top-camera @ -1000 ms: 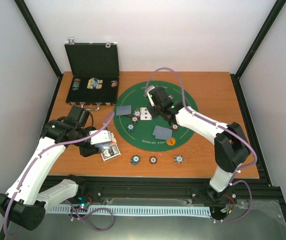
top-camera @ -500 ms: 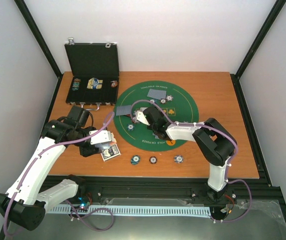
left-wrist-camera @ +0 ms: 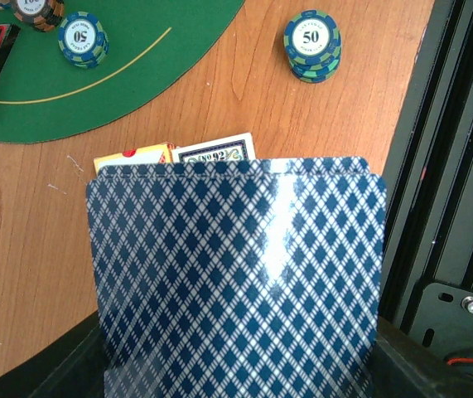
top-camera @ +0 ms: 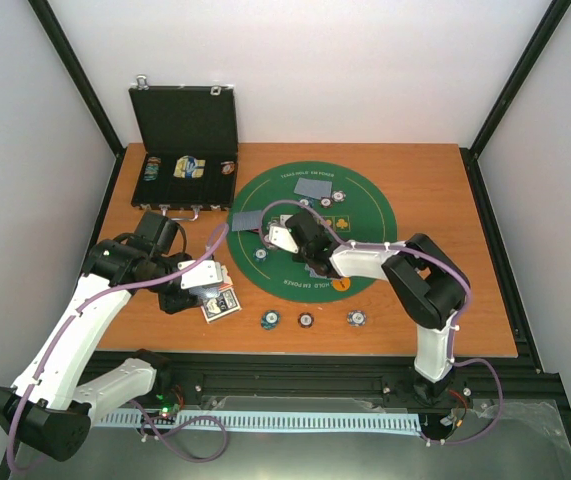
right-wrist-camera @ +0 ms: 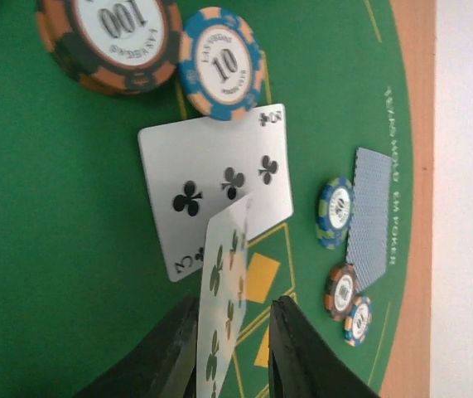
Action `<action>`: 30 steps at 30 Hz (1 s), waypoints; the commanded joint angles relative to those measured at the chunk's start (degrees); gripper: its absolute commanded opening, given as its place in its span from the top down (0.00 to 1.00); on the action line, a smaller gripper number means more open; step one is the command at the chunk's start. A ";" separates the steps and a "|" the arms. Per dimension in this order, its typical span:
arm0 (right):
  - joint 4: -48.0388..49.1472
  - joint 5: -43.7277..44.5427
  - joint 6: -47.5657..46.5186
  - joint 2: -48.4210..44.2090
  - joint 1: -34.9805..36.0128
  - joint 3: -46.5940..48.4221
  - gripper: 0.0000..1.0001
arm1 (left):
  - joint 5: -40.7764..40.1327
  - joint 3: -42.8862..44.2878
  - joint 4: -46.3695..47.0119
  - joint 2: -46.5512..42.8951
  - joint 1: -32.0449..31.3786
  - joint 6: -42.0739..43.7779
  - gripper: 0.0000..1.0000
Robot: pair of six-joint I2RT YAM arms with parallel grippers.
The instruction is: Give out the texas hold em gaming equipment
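Note:
My left gripper hovers over the table's near left, shut on a stack of blue diamond-backed playing cards that hides its fingers. My right gripper hangs low over the green mat, left of centre. Its jaws stand apart. A clubs card stands on edge between them, leaning on the left finger and clear of the right one. Beyond it the three of clubs lies face up. A 100 chip stack and a 10 chip sit next to it.
The open black case stands at the far left. Face-down cards and small chips lie on the mat. Three chip stacks line the near edge. A card box lies under the left gripper.
The right gripper came down towards the mat and turned. Its jaws have just parted around the clubs card. The left arm has not moved.

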 commanded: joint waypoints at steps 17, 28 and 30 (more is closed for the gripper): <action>-15.75 -4.26 6.18 -9.01 -2.13 4.09 0.34 | 1.18 3.79 -0.31 -0.13 0.06 -0.31 0.83; -22.71 -6.96 36.90 -10.66 -7.23 7.88 0.47 | 1.84 3.38 -0.24 -0.46 0.06 -0.69 0.83; -25.95 -9.02 42.79 -8.68 -8.10 9.03 0.54 | 2.25 2.99 -0.06 -0.55 0.05 -0.78 0.83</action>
